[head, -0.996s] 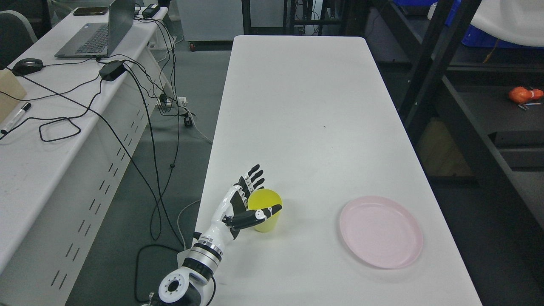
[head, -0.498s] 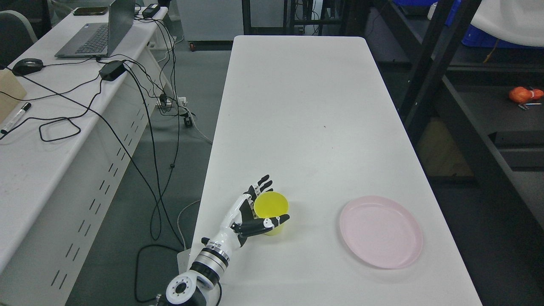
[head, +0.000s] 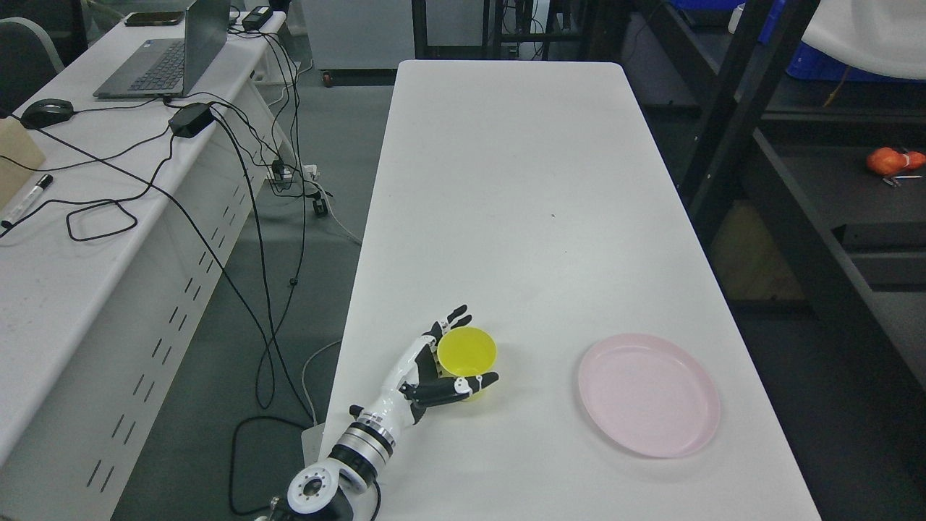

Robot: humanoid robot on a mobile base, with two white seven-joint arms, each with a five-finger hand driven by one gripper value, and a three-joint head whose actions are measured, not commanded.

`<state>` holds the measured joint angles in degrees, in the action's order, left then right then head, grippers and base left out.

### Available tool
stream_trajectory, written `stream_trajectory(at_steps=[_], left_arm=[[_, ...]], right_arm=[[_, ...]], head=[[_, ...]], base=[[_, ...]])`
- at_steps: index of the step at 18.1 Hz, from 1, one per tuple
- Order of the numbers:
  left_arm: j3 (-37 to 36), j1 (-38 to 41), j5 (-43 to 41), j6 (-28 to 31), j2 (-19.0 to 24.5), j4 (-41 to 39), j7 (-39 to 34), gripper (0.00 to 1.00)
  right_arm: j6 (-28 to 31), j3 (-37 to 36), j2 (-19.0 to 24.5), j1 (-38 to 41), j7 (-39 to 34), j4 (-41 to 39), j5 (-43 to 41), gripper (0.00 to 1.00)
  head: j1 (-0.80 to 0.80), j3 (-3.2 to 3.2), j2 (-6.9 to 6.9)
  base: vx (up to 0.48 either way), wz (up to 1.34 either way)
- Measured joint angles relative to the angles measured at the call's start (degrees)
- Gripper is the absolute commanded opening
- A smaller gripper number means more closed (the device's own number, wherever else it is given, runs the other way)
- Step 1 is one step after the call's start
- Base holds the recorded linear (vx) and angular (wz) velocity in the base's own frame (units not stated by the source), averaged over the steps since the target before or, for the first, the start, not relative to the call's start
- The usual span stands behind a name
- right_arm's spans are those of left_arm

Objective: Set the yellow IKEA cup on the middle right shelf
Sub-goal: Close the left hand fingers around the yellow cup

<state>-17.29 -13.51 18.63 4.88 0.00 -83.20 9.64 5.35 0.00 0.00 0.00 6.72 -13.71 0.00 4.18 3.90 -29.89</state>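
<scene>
- The thumb [head: 463, 384] is laid across the near side of the cup [head: 467, 352], and the other fingers [head: 453, 319] are seen poking out behind its far-left rim, so the cup is basically between them; whether there is contact can't really be told from up here.
- The left hand [head: 427, 369] is open at the cup's left side, palm toward it. Most of the cup's wall is hidden by the hand and the steep angle, only the yellow opening and a sliver below the thumb are shown.
- Whether the cup's base is touching the table [head: 506, 181] or lifted a bit can't be made out.
- The forearm [head: 365, 441] is brought in from the lower left, and its lower end is cut off by the bottom edge.
- A pink plate [head: 648, 394] is set well to the right of the cup, near the table's right edge, nothing on it.
- A dark shelf rack [head: 796, 217] is seen on the right, cut off by the frame, with something orange [head: 893, 161] on one level; too small to identify.
- On the left, a desk [head: 65, 275] is covered with cables [head: 217, 181] and a laptop [head: 170, 58], partly cropped at the top.
</scene>
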Motion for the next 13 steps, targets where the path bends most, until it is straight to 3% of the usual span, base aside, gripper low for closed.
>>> stream_trajectory(at_steps=[4,6,7,8,13], left_arm=[[0.1,-0.9,0.0,0.2,0.0,1.3,0.2,0.57],[0.3,-1.1,0.0,-1.1,0.0,1.8,0.3,0.32],[0.4,-1.0,0.0,-2.5,0.0,2.0,0.4,0.1],[0.6,-0.9,0.2,-4.3,0.0,2.2,0.4,0.0],[1.5,0.9,1.7,-15.1,0.0,2.6,0.4,0.0]], right_arm=[[0.0,0.0,0.0,0.0,0.0,0.0,0.0,0.99],[0.0,0.0,0.0,0.0,0.0,0.0,0.0,0.99],[0.0,0.0,0.0,0.0,0.0,0.0,0.0,0.99],[0.0,0.0,0.0,0.0,0.0,0.0,0.0,0.99],[0.0,0.0,0.0,0.0,0.0,0.0,0.0,0.99]], head=[[0.0,0.0,0.0],[0.0,0.0,0.0],[0.0,0.0,0.0],[0.0,0.0,0.0],[0.0,0.0,0.0]], base=[[0.0,0.0],[0.0,0.0],[0.0,0.0],[0.0,0.0],[0.0,0.0]])
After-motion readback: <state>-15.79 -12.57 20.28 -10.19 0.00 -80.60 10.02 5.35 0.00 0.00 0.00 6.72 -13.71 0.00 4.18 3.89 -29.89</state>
